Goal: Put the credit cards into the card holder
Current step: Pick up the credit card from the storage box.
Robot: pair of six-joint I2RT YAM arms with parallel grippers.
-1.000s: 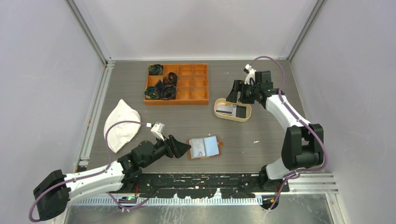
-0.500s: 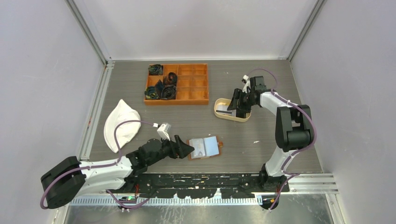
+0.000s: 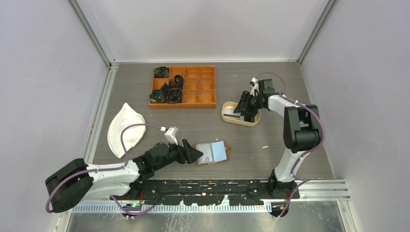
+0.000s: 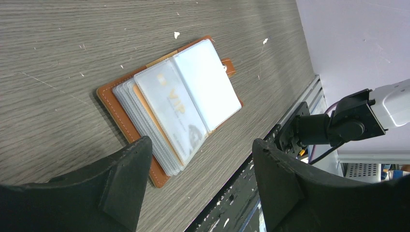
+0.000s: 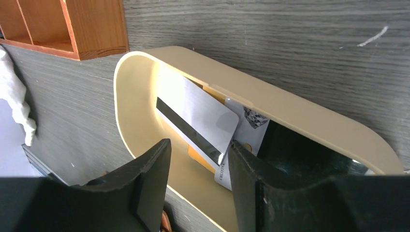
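Straddling corner of top striped card among credit cards [image 5: 193,116] in tray [image 5: 290,111], right gripper [image 5: 198,145] standing half-wide, nothing held yet. Risking a two-card pinch or jaws skidding off flat plastic. Left gripper [image 4: 200,142] hovering wide beside open card holder [image 4: 169,106], lying on table [image 3: 270,154].

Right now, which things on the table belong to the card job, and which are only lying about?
For the job:
- cards, in the tray
- holder, lying open

Lying about:
- tray, which only holds the cards
- orange box with dark items
- white cloth
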